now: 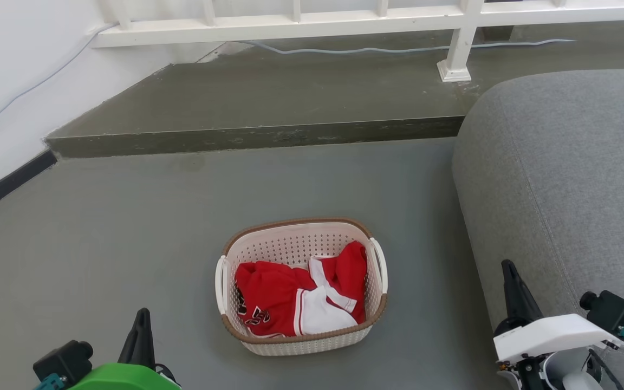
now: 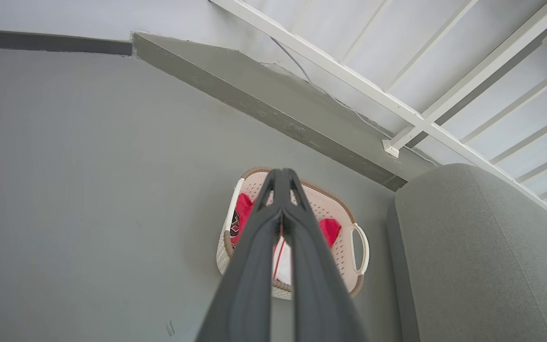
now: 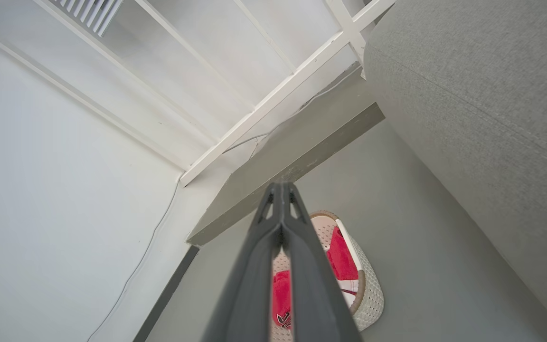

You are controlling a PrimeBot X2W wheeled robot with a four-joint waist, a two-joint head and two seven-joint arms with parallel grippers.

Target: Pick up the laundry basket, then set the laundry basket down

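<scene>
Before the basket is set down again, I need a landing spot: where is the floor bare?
Widest bare floor lies left of the laundry basket, bordered by the dark skirting and the raised step. A second band runs between basket and step. Crowded: the narrow strip between basket and grey sofa.

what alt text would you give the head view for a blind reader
A small cream laundry basket with a brown rim sits on a grey floor, holding red and white clothing. The robot's left gripper and right gripper, both shut, show at the lower corners; a grey sofa is on the right, a raised step and white railing behind.
</scene>
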